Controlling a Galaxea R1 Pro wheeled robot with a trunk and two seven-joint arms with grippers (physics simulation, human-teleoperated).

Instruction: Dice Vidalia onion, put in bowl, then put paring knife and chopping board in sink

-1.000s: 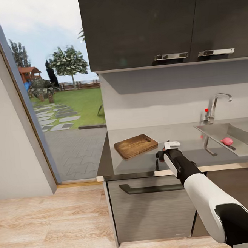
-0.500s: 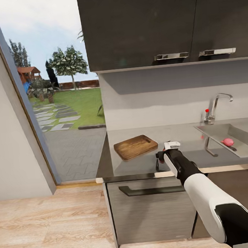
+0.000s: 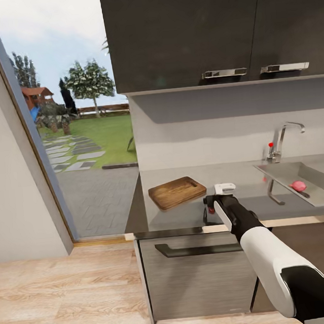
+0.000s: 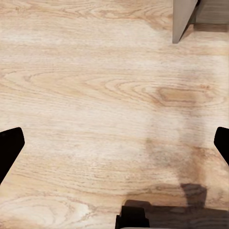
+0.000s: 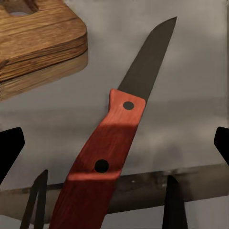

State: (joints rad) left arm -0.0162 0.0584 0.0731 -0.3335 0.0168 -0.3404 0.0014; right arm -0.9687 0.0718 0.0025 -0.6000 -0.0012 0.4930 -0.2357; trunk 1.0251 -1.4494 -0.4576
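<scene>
the paring knife (image 5: 102, 157) lay flat on the countertop (image 5: 191, 100), its long axis running on a slant in the right wrist view, the red-orange handle with 2 dark rivets toward the camera and the dark narrow blade pointing away. the blade's tip pointed past the chopping board (image 5: 38, 38), whose rounded corner sat just beside the knife without touching it.

going left to right in the head view: an open doorway showed a garden, then the chopping board (image 3: 177, 191) lay on the countertop (image 3: 187, 214) with its slot handle at the right end. next came the right gripper (image 3: 209, 208), held over the countertop's front edge, where a small spot of red peeped out beside the wrist. just behind it was a white part of the gripper. farther right stood the sink (image 3: 315, 187) with its curved tap (image 3: 282, 140), and the pink vidalia onion (image 3: 298, 185) rested in the basin, well apart from the board.

the right wrist view gave the knife's blade and lie, which the head view hid behind the arm. there the right gripper (image 5: 114, 150) had its fingertips (image 5: 9, 150) spread wide at both edges, released, with the knife between them and not gripped. the left wrist view showed the left gripper (image 4: 114, 145) likewise spread apart, grasping nothing, over the pale wooden floor (image 4: 95, 95) near a grey cabinet corner (image 4: 183, 19).
</scene>
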